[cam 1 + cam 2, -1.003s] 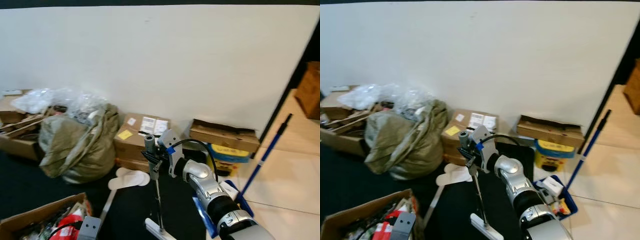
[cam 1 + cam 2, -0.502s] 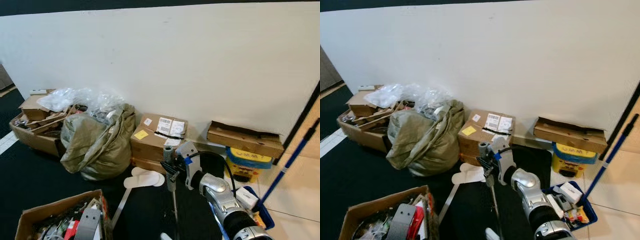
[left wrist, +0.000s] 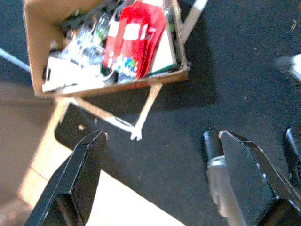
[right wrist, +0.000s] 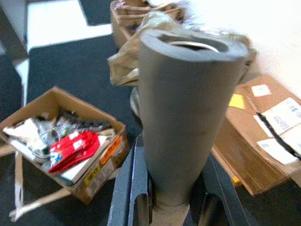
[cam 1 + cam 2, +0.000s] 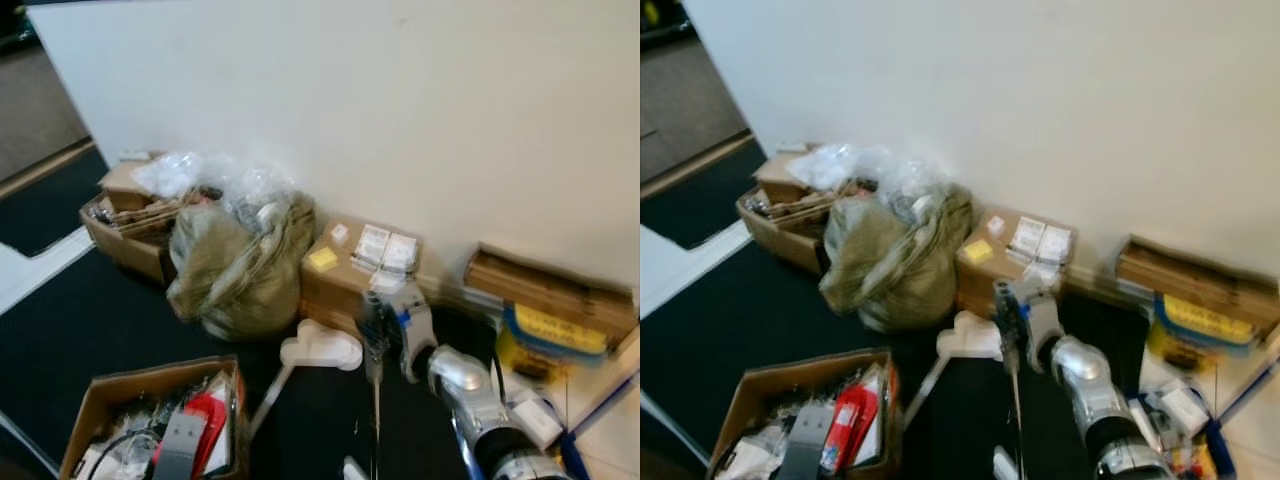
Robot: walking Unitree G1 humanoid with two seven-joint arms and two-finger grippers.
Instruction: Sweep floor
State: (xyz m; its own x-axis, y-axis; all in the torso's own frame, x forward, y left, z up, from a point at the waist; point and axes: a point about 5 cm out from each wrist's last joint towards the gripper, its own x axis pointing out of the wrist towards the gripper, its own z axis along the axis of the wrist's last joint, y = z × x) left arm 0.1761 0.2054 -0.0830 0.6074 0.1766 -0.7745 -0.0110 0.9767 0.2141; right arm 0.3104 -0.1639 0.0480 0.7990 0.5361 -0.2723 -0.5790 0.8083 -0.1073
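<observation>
Since a second ago the whole view has swung to the robot's left and blurred: the olive sack [image 5: 240, 270] and the labelled carton [image 5: 362, 268] now sit nearer the middle of the picture, and more of the black carpet [image 5: 90, 320] and a pale strip of floor [image 5: 30, 275] have come into sight, while the right gripper [image 5: 372, 335] stays clamped on the broom handle [image 5: 376, 400]. Its two black fingers are closed around the grey foam grip [image 4: 181, 117] at the top of the handle, which stands nearly upright and runs straight down from the jaws to the carpet, where a bit of the white broom head [image 5: 353, 468] shows. Just beyond the jaws, toward the wall, lie the white slippers [image 5: 320, 348], with the carton and the sack behind them. To the right of the jaws sit a flat brown box [image 5: 545, 290], a yellow and blue pack [image 5: 548, 335] and a blue bin [image 5: 1185, 430] of odds and ends. The left gripper [image 3: 160, 155] hangs low with its fingers spread wide apart and nothing between them; ahead of its jaws stands an open cardboard box [image 3: 33, 56] stuffed with red packets [image 3: 134, 37] and wrappers.
</observation>
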